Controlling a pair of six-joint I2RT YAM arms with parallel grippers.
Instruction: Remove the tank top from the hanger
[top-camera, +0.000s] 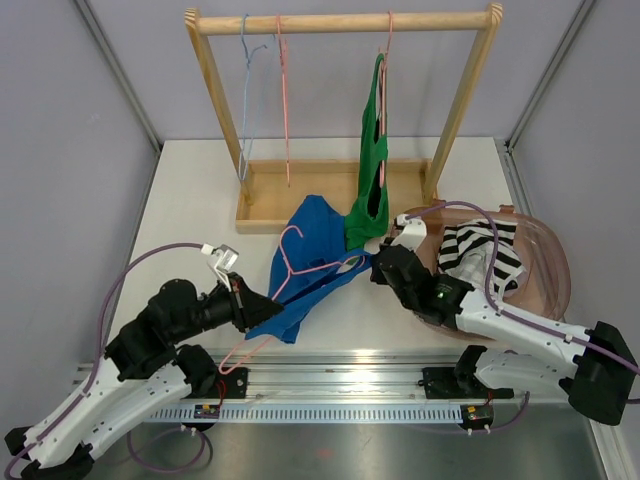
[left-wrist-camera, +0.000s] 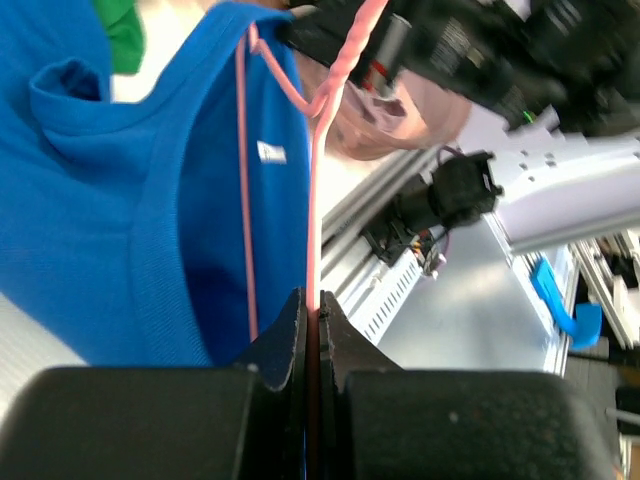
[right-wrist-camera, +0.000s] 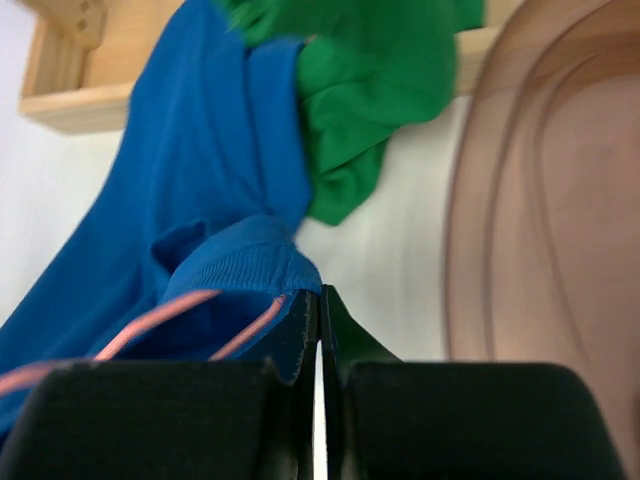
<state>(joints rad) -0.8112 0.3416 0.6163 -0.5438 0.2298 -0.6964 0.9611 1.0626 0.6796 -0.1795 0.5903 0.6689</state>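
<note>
Top external view: above the white tabletop I see the blue fabric tank top held up, threaded on the thin pink wire hanger. My left gripper clenches its jaws on the hanger wire. My right gripper has its jaws closed at the top's strap; I cannot tell whether fabric is pinched.

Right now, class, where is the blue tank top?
In the top view, the blue tank top sits centrally, just in front of the wooden rack, between the left gripper and the right gripper, beside the hanging green top.
</note>
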